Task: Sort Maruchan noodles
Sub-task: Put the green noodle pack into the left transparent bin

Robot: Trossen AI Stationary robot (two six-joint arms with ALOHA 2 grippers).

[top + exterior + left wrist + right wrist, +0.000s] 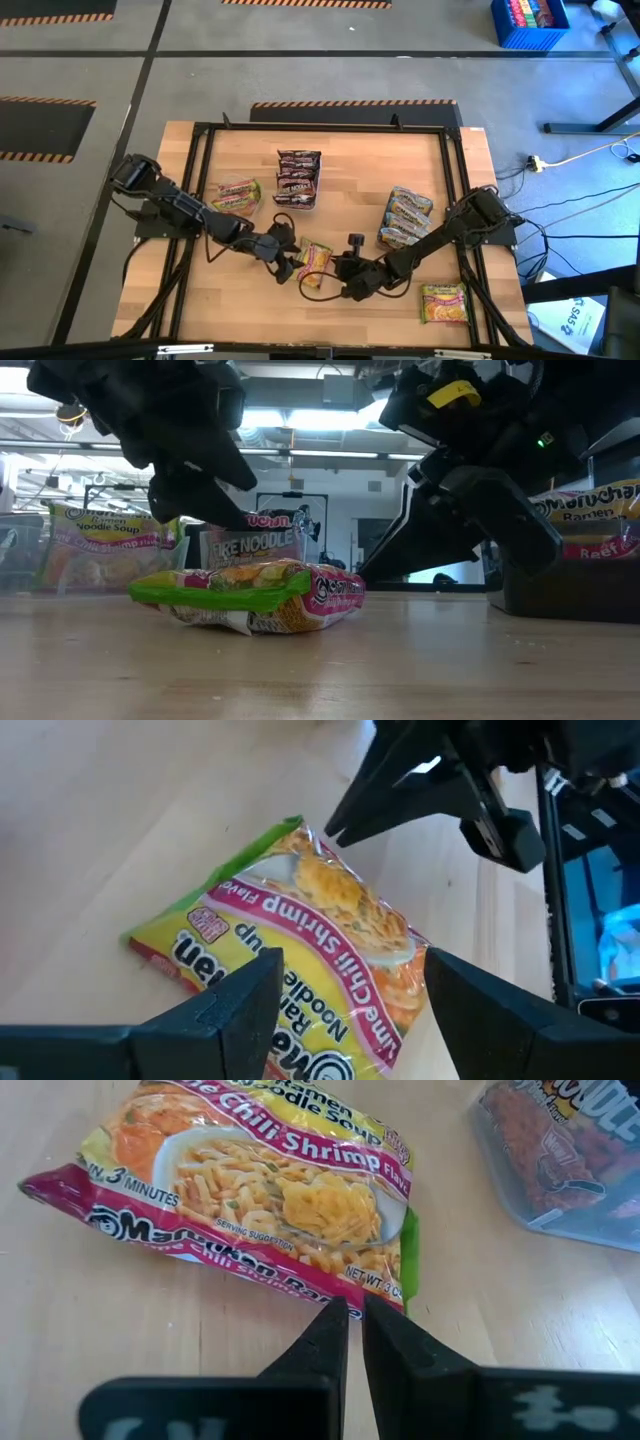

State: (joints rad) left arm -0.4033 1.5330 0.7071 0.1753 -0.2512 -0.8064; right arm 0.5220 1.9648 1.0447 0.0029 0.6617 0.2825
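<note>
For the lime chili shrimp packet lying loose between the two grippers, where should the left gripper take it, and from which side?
The lime chili shrimp packet lies flat on the table. Probably best taken from above, across its short width near the maroon-edged end facing the open left gripper. The green end is crowded by the shut right gripper.

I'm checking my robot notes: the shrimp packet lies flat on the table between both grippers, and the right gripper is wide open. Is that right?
Almost. The right gripper is shut, not open: the right wrist view shows its fingers pressed nearly together at the shrimp packet's edge. The rest holds: the packet lies flat on the table between both grippers, and the left gripper is the open one.
</note>
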